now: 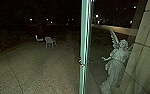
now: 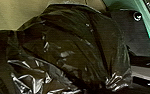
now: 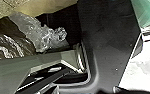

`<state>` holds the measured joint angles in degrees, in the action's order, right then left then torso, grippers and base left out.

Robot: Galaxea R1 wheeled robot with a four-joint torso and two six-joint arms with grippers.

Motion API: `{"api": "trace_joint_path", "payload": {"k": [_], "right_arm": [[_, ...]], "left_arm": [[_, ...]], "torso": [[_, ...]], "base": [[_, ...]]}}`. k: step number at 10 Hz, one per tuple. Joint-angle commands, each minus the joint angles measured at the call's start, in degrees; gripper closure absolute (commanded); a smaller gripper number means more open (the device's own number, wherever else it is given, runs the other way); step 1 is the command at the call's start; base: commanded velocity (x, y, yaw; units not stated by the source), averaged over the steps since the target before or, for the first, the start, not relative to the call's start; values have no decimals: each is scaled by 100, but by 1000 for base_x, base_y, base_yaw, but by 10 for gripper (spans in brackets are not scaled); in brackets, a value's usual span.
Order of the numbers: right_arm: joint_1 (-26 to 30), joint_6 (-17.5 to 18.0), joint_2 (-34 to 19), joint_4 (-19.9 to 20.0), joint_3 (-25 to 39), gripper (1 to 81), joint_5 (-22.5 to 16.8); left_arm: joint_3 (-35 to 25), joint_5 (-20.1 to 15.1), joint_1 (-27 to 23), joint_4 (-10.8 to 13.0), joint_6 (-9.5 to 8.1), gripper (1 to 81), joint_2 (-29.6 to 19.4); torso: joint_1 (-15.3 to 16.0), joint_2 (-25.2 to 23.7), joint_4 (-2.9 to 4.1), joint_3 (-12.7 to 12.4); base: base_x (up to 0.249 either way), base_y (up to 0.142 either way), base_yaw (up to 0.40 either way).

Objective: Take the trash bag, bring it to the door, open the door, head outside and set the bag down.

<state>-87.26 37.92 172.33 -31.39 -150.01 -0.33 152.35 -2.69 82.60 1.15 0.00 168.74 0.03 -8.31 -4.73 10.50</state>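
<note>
Paving (image 1: 41, 72) at L, w/ white chairs (image 1: 50, 40) farther out; mid, glass door (image 1: 83, 37), edge-on; to R, winged statue (image 1: 117, 58), then stone wall (image 1: 149, 55). Trash bag (image 2: 71, 45), dark & crinkled, close to robot in both wrist views. L gripper, R gripper: can't tell if apart, together or clamped on bag.

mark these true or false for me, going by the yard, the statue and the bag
1. In the head view, the statue is right of the nearer chair. True.
2. The statue has no wings. False: a wing rises behind its shoulder.
3. The trash bag looks creased and shiny in the left wrist view. True.
4. That bag is bright red. False: it is dark.
5. The yard lies in full daylight. False: it is dark out, with small distant lights.
</note>
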Motion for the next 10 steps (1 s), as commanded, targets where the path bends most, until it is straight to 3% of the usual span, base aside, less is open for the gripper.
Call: {"api": "trace_joint_path", "payload": {"k": [1, 10], "right_arm": [[275, 4, 15, -51, 43, 10, -249], [275, -4, 15, -43, 43, 10, -257]], "left_arm": [[-3, -311, -310, 35, 26, 811, -42], [-3, -311, -310, 44, 26, 811, -33]], "torso": [[0, -2, -2, 0], [5, 0, -2, 0]], "base": [[87, 0, 0], [88, 0, 0]]}}
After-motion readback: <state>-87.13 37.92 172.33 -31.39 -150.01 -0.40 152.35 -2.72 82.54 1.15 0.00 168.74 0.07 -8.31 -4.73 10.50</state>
